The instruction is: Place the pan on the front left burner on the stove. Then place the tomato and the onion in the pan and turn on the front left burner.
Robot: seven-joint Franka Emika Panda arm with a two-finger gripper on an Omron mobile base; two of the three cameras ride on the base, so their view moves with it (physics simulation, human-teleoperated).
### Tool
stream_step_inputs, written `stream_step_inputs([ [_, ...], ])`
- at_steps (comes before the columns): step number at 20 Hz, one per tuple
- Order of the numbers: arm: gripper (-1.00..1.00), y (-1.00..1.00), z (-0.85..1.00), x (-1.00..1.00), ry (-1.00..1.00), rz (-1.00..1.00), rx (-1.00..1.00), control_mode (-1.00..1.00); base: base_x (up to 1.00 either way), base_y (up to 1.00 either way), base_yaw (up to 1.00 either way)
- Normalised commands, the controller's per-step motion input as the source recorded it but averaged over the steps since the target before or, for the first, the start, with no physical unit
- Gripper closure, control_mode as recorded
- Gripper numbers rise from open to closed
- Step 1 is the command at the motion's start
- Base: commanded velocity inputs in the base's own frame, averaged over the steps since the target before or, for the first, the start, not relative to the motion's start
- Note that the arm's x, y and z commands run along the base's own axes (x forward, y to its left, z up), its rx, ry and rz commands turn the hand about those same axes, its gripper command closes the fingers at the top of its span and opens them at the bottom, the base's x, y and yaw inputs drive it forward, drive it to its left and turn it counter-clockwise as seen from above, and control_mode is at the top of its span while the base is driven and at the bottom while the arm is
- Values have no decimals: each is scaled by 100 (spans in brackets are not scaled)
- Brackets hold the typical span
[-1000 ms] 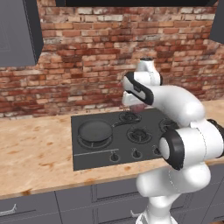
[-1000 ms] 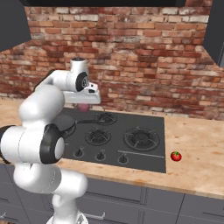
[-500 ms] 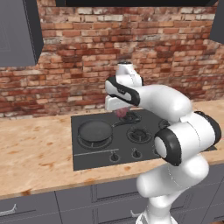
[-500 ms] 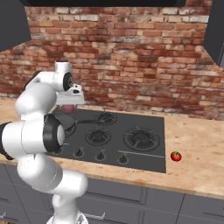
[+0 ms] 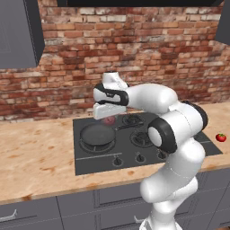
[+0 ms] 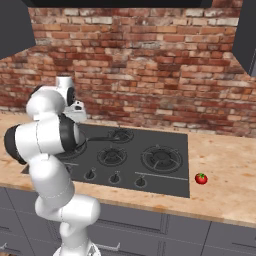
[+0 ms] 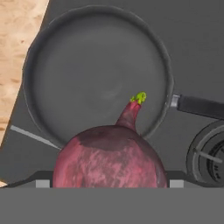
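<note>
The pan (image 5: 97, 136) is seen on the left side of the stove (image 5: 85, 164), seated on the front left burner (image 5: 83, 143), with its thin handle pointing right toward the smaller burners. In the hand view the pan (image 7: 98, 72) is shown bare inside, the wooden counter (image 7: 15, 48) lying off its left edge. Just above and to the right of the pan, the gripper (image 5: 108, 117) is held over the cooktop with the onion (image 5: 108, 120) gripped between its widely parted jaws; the onion (image 7: 110, 159) is seen close to the camera, purple-red, its green-tipped neck pointing toward the pan. In the right base view the gripper is largely hidden behind the robot's own arm (image 6: 47, 132), so the grip cannot be judged from there. Far to the right, the tomato (image 5: 220, 137) is left on the counter, just beside the right edge of the stove and well apart from the pan; in the right base view the tomato (image 6: 201, 178) is likewise found near the stove's front right corner
</note>
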Motion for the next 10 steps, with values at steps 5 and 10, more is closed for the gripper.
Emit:
stream_step_inputs([
  [5,100,40,-34,40,3,2,0,-100,0,0,0],
  [10,100,20,-43,17,1,0,-3,-100,0,0,0],
])
